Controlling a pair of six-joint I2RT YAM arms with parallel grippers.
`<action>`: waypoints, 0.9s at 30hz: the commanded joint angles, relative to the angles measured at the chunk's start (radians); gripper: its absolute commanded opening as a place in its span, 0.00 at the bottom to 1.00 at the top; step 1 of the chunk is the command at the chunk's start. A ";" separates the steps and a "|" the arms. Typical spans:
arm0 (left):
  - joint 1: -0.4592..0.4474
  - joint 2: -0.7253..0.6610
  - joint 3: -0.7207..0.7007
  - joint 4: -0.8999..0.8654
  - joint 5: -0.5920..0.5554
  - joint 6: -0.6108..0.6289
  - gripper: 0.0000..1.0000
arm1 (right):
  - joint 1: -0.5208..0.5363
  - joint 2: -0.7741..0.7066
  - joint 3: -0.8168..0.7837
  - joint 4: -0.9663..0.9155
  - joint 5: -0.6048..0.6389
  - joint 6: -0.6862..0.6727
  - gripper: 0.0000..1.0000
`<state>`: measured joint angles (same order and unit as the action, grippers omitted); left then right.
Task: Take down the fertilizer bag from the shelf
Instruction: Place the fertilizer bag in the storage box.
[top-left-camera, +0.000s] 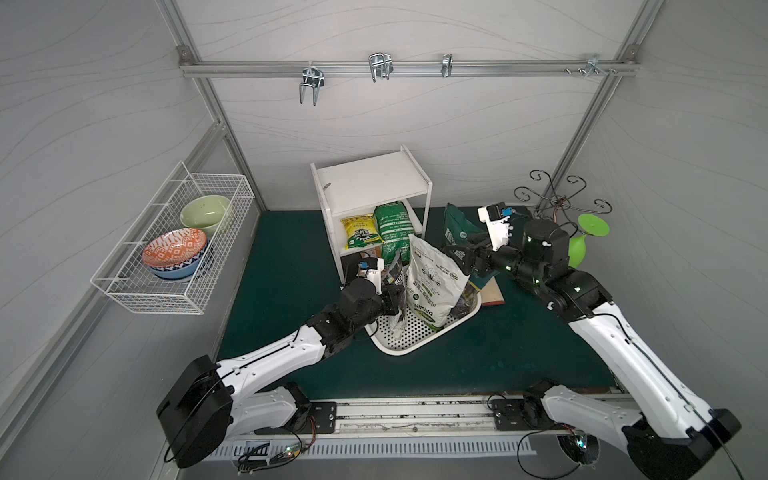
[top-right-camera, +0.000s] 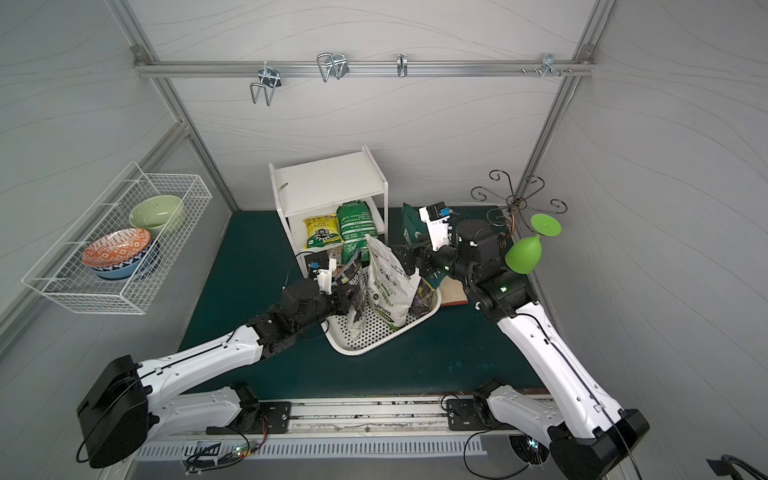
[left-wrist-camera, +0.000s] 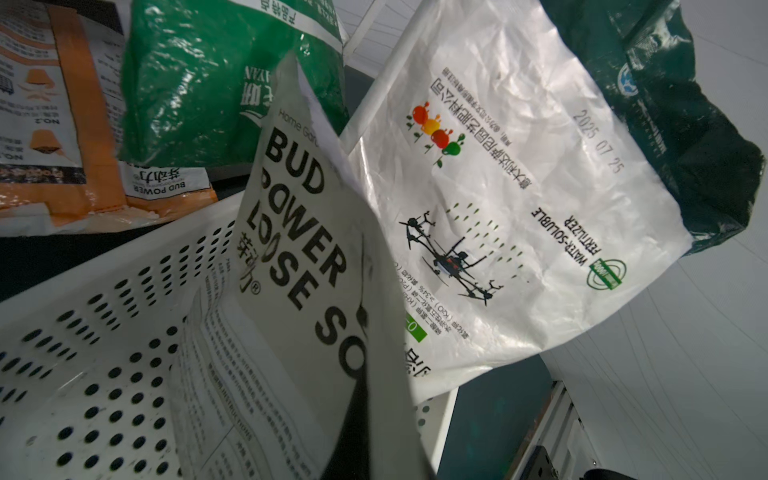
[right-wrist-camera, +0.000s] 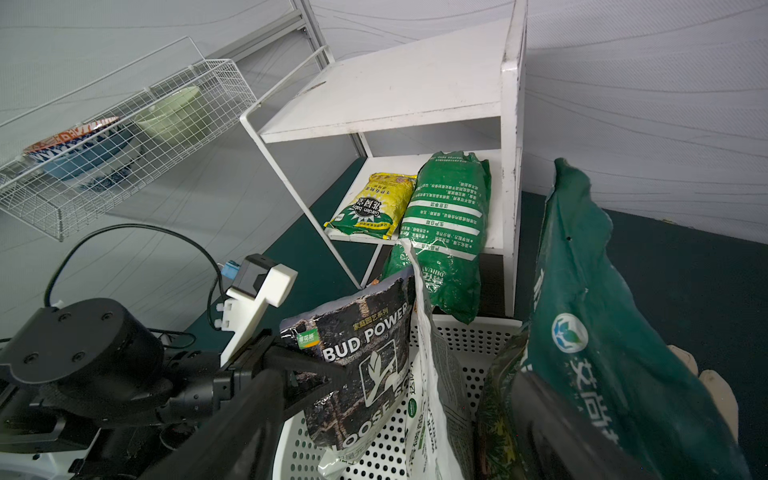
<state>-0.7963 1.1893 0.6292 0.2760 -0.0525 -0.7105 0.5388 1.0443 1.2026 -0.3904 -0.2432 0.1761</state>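
The dark green surface fills the middle of what I see from above. The shelf stands at its back, against the wall, and its top board is bare. A white perforated basket sits on the surface just in front of the shelf.

A tall white bag printed "water-soluble fertilizer" stands upright in the basket. A dark teal bag leans beside it, on the right arm's side. On the shelf's middle board a green bag lies with its lower end hanging over the front edge toward the basket. A smaller yellow bag lies flat next to it.

The Bud Power bag is off the shelf. It stands on edge in the basket, between the white bag and my left arm. My left pincer is clamped on that bag's side edge.

My right pincer has its jaws spread wide and sits above the bag tops. In the right wrist view the white bag lies between its fingers. I cannot tell whether either finger touches the teal bag.
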 joint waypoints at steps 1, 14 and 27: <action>-0.029 0.060 0.085 0.204 -0.140 -0.033 0.00 | -0.004 -0.020 -0.011 0.022 0.004 0.002 0.89; -0.106 0.233 0.130 0.219 -0.118 -0.259 0.29 | -0.004 -0.062 -0.031 0.005 0.038 -0.023 0.89; -0.105 -0.065 0.201 -0.036 -0.164 0.161 0.88 | -0.004 -0.052 -0.030 0.021 0.018 -0.016 0.90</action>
<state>-0.9024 1.1900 0.7563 0.2859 -0.1787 -0.7723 0.5388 0.9962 1.1698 -0.3912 -0.2184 0.1646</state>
